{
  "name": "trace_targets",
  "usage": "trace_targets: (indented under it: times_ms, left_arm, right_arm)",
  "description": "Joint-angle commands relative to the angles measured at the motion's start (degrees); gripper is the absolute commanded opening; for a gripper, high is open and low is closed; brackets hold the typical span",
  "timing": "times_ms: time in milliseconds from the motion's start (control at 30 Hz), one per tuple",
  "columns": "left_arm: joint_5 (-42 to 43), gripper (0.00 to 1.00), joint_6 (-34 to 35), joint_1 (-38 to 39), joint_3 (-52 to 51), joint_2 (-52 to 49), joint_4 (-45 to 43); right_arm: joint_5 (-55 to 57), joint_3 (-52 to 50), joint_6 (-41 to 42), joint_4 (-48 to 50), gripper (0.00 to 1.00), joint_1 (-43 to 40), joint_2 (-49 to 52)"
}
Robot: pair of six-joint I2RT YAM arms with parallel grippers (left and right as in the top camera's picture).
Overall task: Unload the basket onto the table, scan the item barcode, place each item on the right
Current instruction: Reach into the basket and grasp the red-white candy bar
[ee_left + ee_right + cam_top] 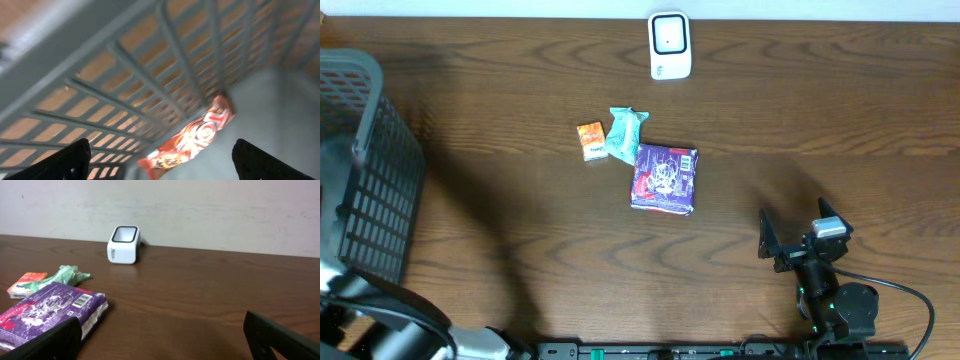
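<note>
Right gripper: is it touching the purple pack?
Apart. The overhead view shows a stretch of bare table between the open right gripper and the purple pack. The right wrist view shows nothing between the fingers.

My right claw (798, 238) is in the lower right of the overhead frame, its two fingers spread wide with nothing between them. My left arm (390, 318) comes in at the lower left corner. My left claw (160, 157) is spread wide too, gripping nothing.
</note>
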State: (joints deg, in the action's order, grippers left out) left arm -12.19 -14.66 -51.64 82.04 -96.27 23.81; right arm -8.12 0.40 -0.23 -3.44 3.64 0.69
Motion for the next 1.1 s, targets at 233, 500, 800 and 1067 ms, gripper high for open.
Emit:
trace_targets:
  times_ms: [233,500,800,1067]
  left_arm:
    - [13.2,0.78,-18.1,-1.8,-0.6,-10.6,-0.2]
    - [11.9,0.67,-29.7,-1.8,-0.6,-16.3,-0.3]
    - [10.6,0.67,-32.9,-4.9,-0.6,-19.5,-1.7]
    - [13.6,0.56,-32.9,-8.2,-1.1,-22.4,1.5]
  right_arm:
    - [-0.3,-0.1,0.4,-0.2,0.99,-0.3,-0.3]
    - [-0.3,-0.1,0.4,-0.2,0.99,-0.3,-0.3]
    - [-0.3,-0.1,0.4,-0.2,0.99,-0.3,-0.3]
    - [-0.3,-0.1,0.4,-0.2,0.99,-0.3,-0.3]
